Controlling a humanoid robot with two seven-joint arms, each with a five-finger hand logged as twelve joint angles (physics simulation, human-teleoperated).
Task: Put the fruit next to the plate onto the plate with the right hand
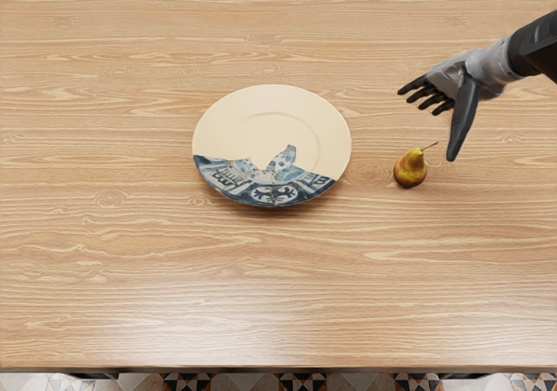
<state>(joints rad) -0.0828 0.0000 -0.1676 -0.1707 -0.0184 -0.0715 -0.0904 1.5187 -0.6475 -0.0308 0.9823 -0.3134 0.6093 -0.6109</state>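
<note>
Yellow pear near plate rim, right hand apart.

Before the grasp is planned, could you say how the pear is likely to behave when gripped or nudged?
The pear looks rigid and small beside the plate, so it is probably light. Its rounded body may slip in the right hand. Standing stem-up, it could tip and roll if nudged.

The pear stands by itself on the wooden table, with a strip of bare wood between it and the plate. The right hand, fingers spread, hangs near the pear's far right side without touching it.
</note>
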